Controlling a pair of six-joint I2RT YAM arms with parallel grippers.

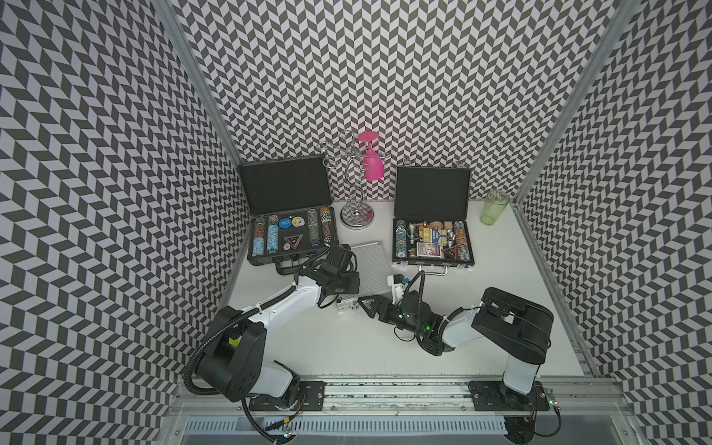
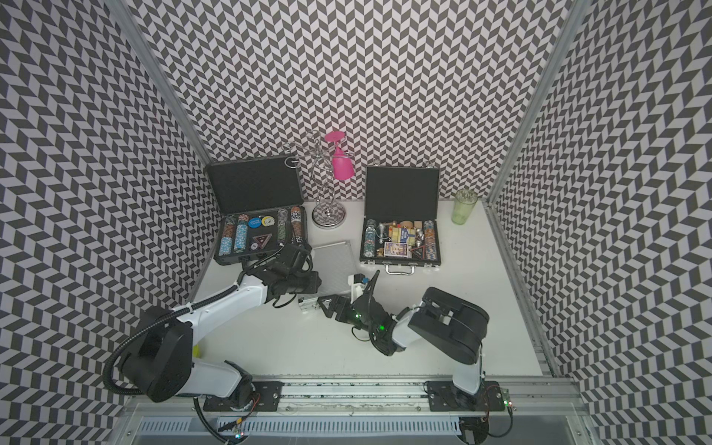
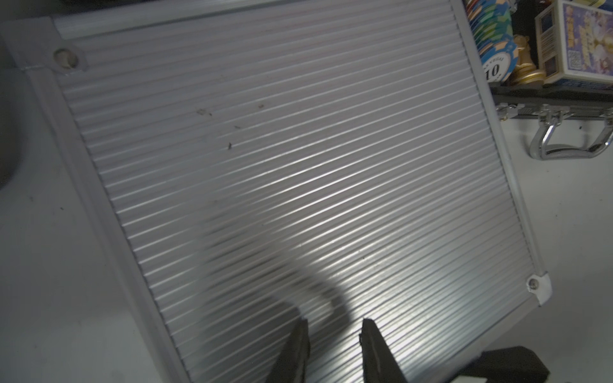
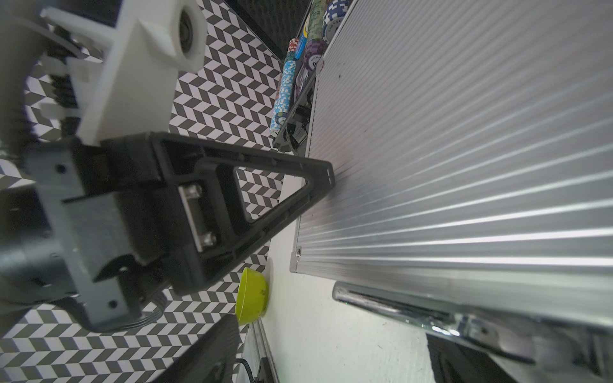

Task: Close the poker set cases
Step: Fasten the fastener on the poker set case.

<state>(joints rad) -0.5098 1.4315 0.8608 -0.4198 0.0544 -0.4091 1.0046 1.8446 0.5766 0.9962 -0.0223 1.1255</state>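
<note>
- Your left gripper (image 3: 333, 326) has its jaws a little apart, with nothing between them. One fingertip (image 4: 321, 175) touches the ribbed top of the silver case (image 1: 371, 266).
- Your right gripper (image 1: 365, 305) has its jaws wide apart at the front edge of that case, near its shiny handle (image 4: 381, 303). You cannot tell if it touches.
- You see the silver case in the middle of the table (image 1: 346, 346), between the two arms, with its lid down.
- Your black case (image 1: 293, 242) sits at the back left, lid up, chips showing.
- Your other black case (image 1: 431, 240) sits at the back right, lid up too.
- Between those two stands a rack (image 1: 356, 200) with a pink glass (image 1: 373, 169). A green cup (image 1: 494, 208) is in the far right corner.
</note>
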